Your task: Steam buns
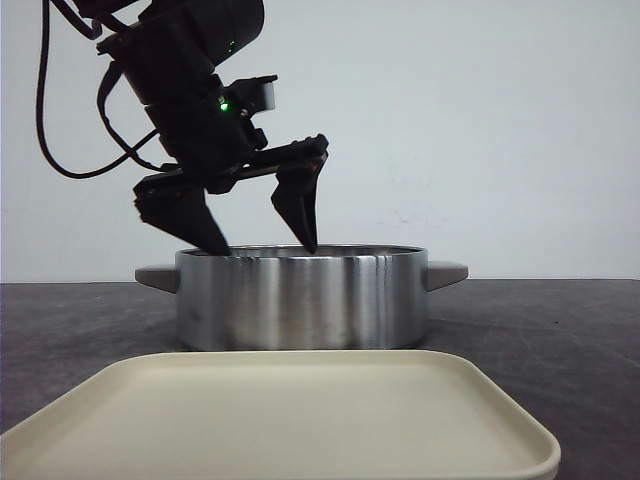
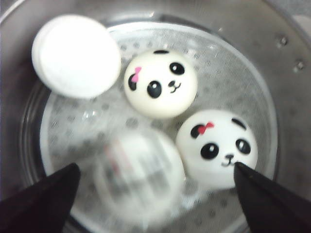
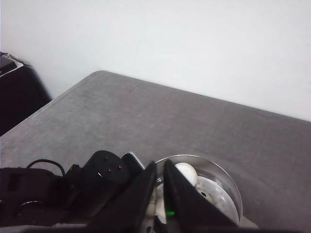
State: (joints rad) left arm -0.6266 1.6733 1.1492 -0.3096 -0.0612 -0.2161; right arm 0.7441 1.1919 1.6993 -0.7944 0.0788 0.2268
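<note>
Four buns lie in the steel pot [image 1: 300, 300] on its perforated rack [image 2: 228, 77]. Two show panda faces, one with a pink bow and one with a red bow. One lies face down, showing a plain white side [image 2: 75, 56]. The fourth [image 2: 138, 177] is motion-blurred, below and between my left gripper's fingers, touching neither. My left gripper [image 1: 267, 248] is open, its tips at the pot's rim; it also shows in the left wrist view [image 2: 155, 167]. My right gripper [image 3: 160, 164] is shut and empty, high above the table, looking down on the pot [image 3: 228, 184] and the left arm [image 3: 97, 184].
An empty cream tray [image 1: 290, 410] lies at the table's front edge, right in front of the pot. The pot has side handles [image 1: 445, 272]. The dark grey table [image 3: 146, 116] ends at a white wall behind.
</note>
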